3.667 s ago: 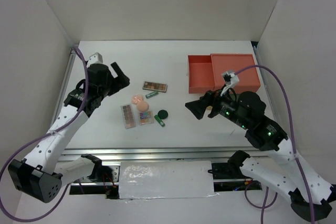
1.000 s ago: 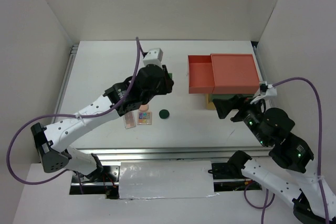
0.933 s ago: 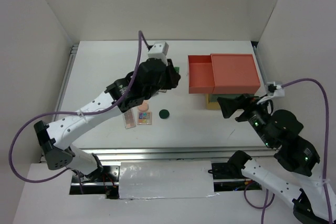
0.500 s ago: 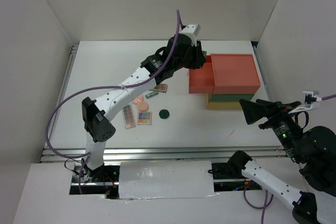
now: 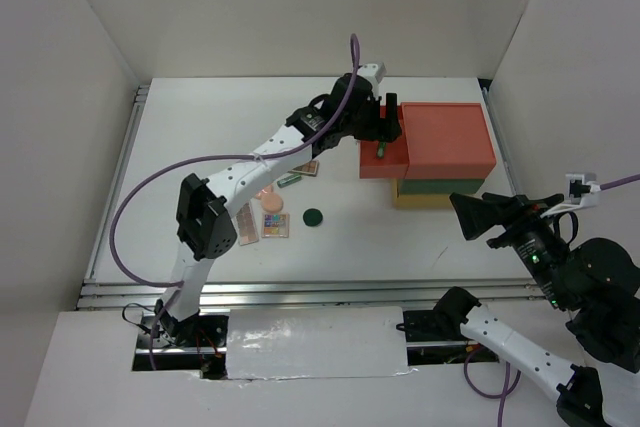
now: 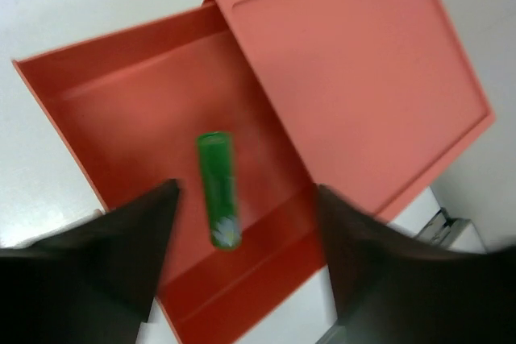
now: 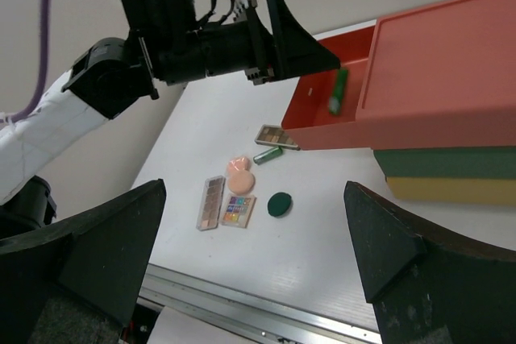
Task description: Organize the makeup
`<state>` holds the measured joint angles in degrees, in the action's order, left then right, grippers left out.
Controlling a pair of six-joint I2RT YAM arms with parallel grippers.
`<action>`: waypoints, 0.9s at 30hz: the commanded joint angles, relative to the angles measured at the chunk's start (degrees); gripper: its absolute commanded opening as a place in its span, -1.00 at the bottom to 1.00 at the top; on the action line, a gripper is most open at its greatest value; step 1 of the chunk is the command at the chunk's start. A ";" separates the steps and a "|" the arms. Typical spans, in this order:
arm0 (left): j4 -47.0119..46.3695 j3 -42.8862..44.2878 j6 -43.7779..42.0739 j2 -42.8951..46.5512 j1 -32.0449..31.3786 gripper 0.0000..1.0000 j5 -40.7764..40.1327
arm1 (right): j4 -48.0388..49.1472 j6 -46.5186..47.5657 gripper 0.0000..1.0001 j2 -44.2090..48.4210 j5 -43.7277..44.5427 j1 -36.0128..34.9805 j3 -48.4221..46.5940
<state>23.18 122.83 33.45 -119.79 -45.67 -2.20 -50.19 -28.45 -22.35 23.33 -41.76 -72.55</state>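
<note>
One green tube (image 6: 219, 189) lies in the red drawer (image 6: 121, 78) beneath the spread left gripper (image 6: 246, 191); palettes (image 5: 246, 221), compacts (image 5: 265, 192), disc (image 5: 312, 216) (second tube (image 5: 290, 180) too) lie on the table (image 5: 200, 147).

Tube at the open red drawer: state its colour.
The tube is green, with a pale mark near one end; clearest in the left wrist view.

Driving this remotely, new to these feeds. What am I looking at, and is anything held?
Two robot arms with two-finger grippers. The overhead picture looks down on the table; the other two come from cameras on each wrist. The left gripper hangs open over the red drawer, with a green tube inside, ungripped. The right gripper is open and empty. On the table: two long palettes, a square palette, two peach compacts, a dark green disc, a second green tube.
</note>
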 commanded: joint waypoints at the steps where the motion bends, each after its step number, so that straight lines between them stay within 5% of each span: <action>1: -0.77 2.77 1.18 -0.97 0.05 0.75 0.44 | 1.59 0.50 1.00 -1.12 -0.39 -0.43 0.66; 7: 0.46 5.76 0.92 2.52 0.49 0.99 -0.87 | 1.94 0.76 1.00 -1.82 -0.65 -0.34 0.57; 11: 1.16 -0.03 1.87 11.66 1.37 0.99 -9.21 | 2.29 0.94 1.00 -1.91 -0.57 -0.43 1.10; 14: 7.81 -6.62 8.98 18.00 4.79 0.99 -24.37 | 3.17 0.85 1.00 -1.56 -0.74 -0.43 2.50; 18: 14.95 -16.28 19.69 20.65 9.71 0.97 -31.72 | 4.58 0.76 1.00 -2.08 -1.62 -0.43 4.61; 27: 14.36 -22.37 12.98 12.93 14.82 0.84 -24.30 | 7.04 0.67 1.00 -3.58 -3.73 -0.43 7.86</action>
<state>37.36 100.40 50.41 -104.14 -30.55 -30.33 -46.98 -28.25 -25.23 20.67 -41.76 -65.80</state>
